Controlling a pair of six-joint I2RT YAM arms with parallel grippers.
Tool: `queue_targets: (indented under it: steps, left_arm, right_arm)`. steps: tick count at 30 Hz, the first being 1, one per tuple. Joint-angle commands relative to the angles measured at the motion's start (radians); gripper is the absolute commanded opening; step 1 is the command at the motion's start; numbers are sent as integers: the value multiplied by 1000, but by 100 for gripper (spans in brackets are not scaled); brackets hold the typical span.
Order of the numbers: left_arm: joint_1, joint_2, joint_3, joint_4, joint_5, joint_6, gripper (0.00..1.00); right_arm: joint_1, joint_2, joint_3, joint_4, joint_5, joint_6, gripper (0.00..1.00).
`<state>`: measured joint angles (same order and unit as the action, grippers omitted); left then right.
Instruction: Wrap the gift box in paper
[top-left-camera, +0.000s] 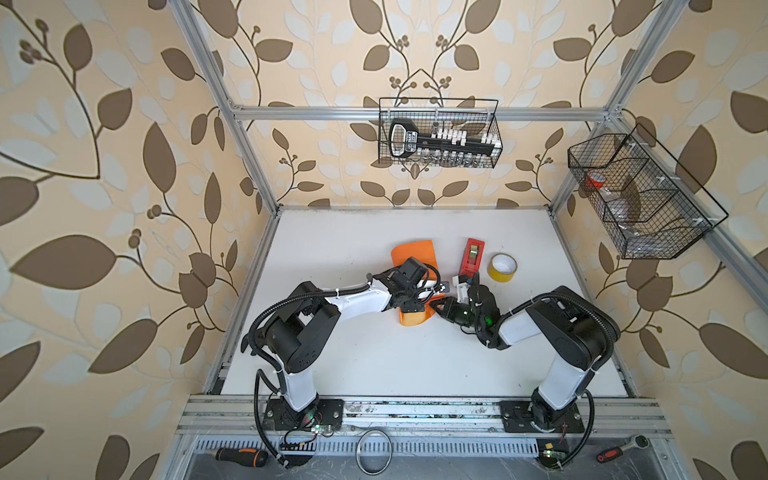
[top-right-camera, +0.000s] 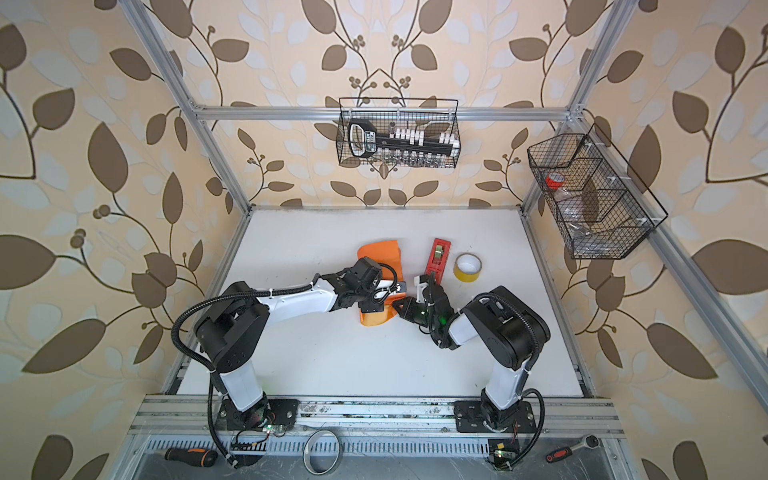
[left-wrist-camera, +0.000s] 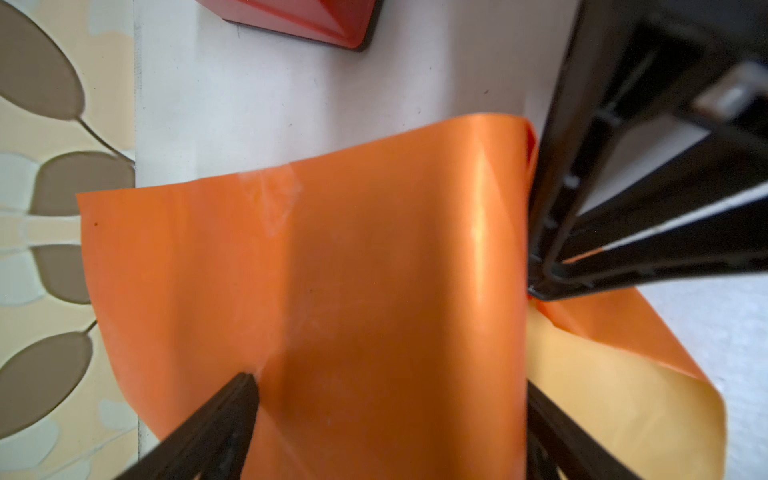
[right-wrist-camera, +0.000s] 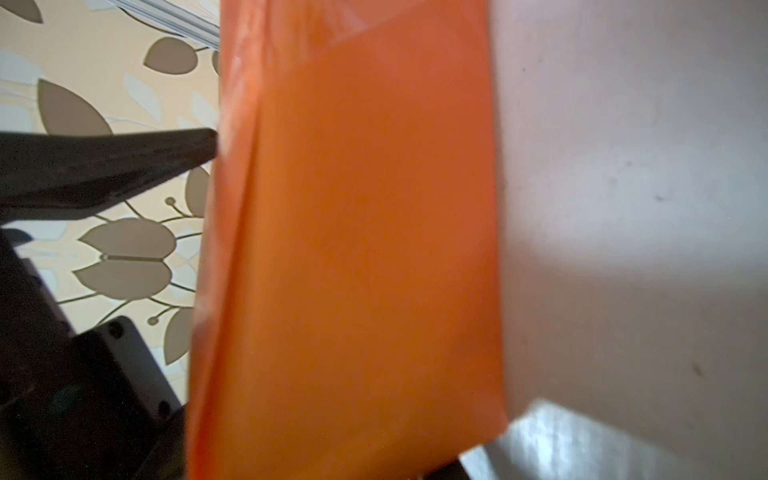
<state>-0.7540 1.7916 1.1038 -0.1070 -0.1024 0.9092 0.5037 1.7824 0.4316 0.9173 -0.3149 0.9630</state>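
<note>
The orange paper (top-left-camera: 415, 251) (top-right-camera: 380, 249) lies mid-table, folded up and over a bulk beneath it. The gift box is hidden under that paper. My left gripper (top-left-camera: 412, 301) (left-wrist-camera: 390, 382) hangs over the wrap, open wide, one finger (left-wrist-camera: 232, 415) on each side of the covered bulk. Its tan underside (left-wrist-camera: 615, 399) shows where a flap lifts. My right gripper (top-left-camera: 437, 308) (top-right-camera: 399, 309) comes in from the right and is shut on the paper's raised edge, its tips meeting at the fold (left-wrist-camera: 538, 289). Orange paper (right-wrist-camera: 353, 249) fills the right wrist view.
A red tape dispenser (top-left-camera: 473, 255) and a yellow tape roll (top-left-camera: 502, 268) stand just right of the paper, close to the right arm. Two wire baskets (top-left-camera: 440, 133) (top-left-camera: 640, 195) hang on the frame. A screwdriver (top-left-camera: 241, 456) lies past the front rail.
</note>
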Motion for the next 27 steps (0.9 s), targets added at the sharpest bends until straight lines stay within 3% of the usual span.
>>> queue_targets:
  steps: [1,15,27]
  left_arm:
    - [-9,37,5,-88,24,42,93]
    - [-9,37,5,-87,25,42,93]
    - [-9,40,9,-91,29,42,93]
  right_arm:
    - [3,16,-36,152,51,57,16]
    - [31,83,-19,156,176,60,16]
    - [56,143,-19,280,206,172,16]
